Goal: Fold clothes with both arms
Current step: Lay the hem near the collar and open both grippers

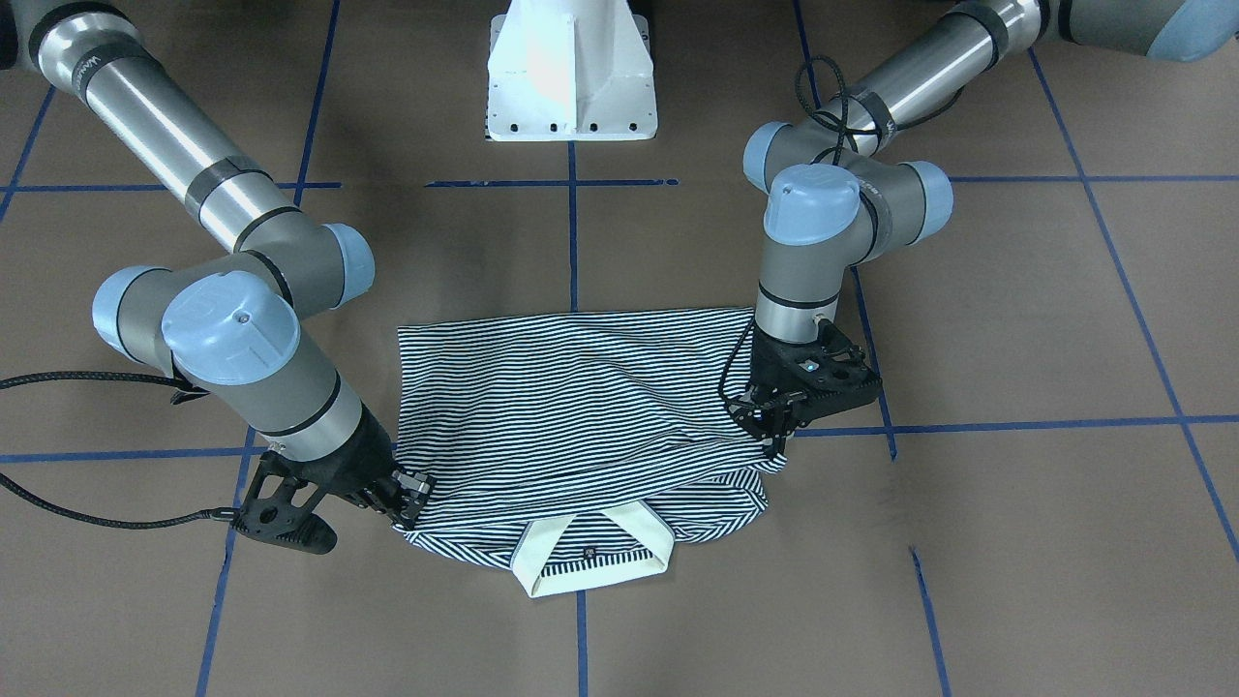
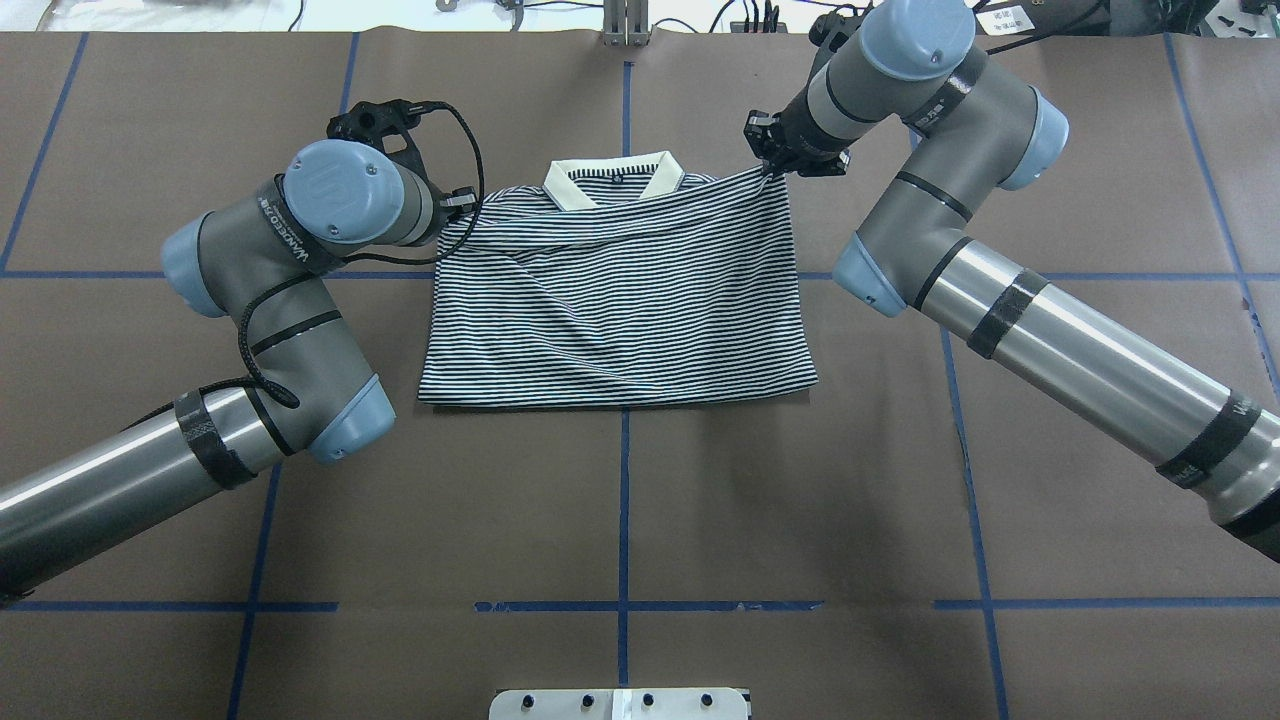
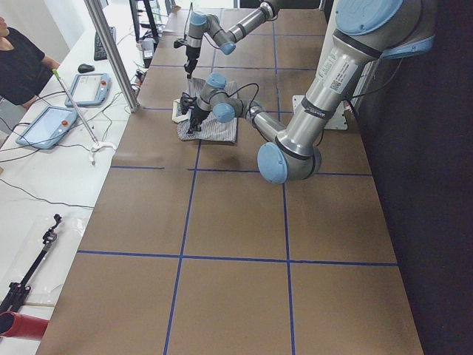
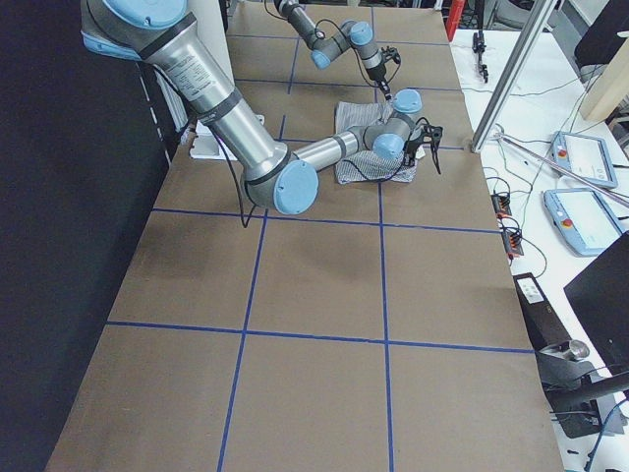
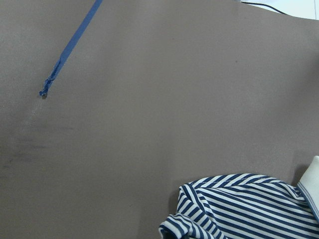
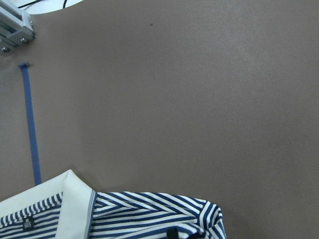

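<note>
Here, in the front-facing view, the striped polo shirt (image 1: 581, 407) lies folded in the middle of the brown table (image 1: 1016, 542), with its cream collar (image 1: 542, 571) toward the bottom edge. The left gripper (image 1: 774, 431), right of centre, is clamped on one corner of the upper layer. The right gripper (image 1: 411, 496), at lower left, pinches the opposite corner. A white pedestal (image 1: 571, 87) stands at top centre.

From overhead, the polo shirt (image 2: 620, 310) sits just above centre, collar (image 2: 610, 180) at its top. The left gripper (image 2: 462, 203) grips the fabric at the upper left corner. The right gripper (image 2: 775, 165) grips the upper right, where the cloth rises to its jaws.

In the left side view the polo shirt (image 3: 214, 126) shows small in the upper half, and a person (image 3: 18, 59) is at the upper left edge.

In the right side view the polo shirt (image 4: 369, 167) lies in the upper middle.

The left wrist view has the polo shirt (image 5: 239, 209) in its lower right corner and a blue tape line (image 5: 70, 50) at upper left.

The right wrist view shows the polo shirt (image 6: 149, 214) along the bottom edge, collar (image 6: 70, 199) at lower left.
</note>
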`<action>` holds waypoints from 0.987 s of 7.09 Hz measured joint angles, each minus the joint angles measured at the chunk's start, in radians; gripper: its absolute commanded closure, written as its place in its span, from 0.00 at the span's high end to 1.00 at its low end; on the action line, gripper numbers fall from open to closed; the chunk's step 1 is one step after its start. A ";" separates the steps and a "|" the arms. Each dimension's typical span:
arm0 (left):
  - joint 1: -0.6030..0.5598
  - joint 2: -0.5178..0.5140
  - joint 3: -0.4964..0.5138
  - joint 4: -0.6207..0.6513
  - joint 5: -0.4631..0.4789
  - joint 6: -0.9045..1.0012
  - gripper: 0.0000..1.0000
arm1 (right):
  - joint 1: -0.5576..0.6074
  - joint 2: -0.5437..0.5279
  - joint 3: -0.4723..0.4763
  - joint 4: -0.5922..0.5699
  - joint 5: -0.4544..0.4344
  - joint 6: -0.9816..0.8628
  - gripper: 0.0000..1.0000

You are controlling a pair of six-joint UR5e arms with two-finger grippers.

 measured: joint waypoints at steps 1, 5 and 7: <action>0.000 -0.002 0.000 0.000 0.000 0.002 0.06 | -0.006 0.000 0.000 0.009 0.000 0.000 0.00; -0.001 -0.014 0.003 0.001 0.002 -0.004 1.00 | -0.011 -0.018 0.000 0.053 -0.002 0.000 1.00; -0.006 -0.015 0.008 0.006 0.003 -0.004 1.00 | -0.009 -0.022 -0.001 0.055 -0.002 0.000 1.00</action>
